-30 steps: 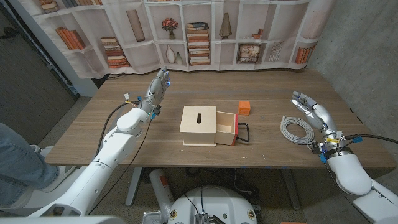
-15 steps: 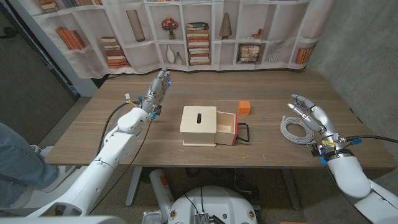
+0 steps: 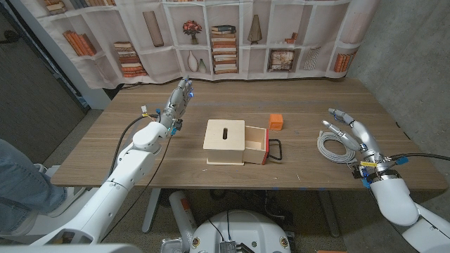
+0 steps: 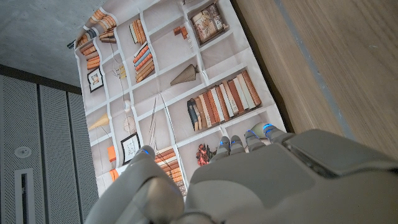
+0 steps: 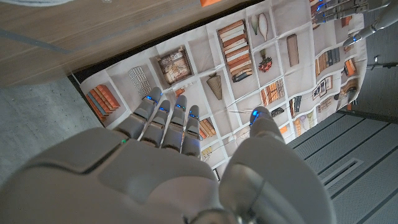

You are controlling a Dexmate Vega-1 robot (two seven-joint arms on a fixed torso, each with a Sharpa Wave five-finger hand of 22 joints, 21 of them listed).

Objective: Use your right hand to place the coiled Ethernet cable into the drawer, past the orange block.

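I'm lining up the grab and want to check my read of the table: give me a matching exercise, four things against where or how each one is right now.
Things:
1. coiled Ethernet cable
2. orange block
3. drawer
4. left hand

Places or states:
A. raised over the table's left part, holding nothing
B. pulled open on the right side of the wooden box
C. lying on the table beside the open right hand
D. on the table behind the drawer, toward the backdrop

Pairs: 1-C, 2-D, 3-B, 4-A
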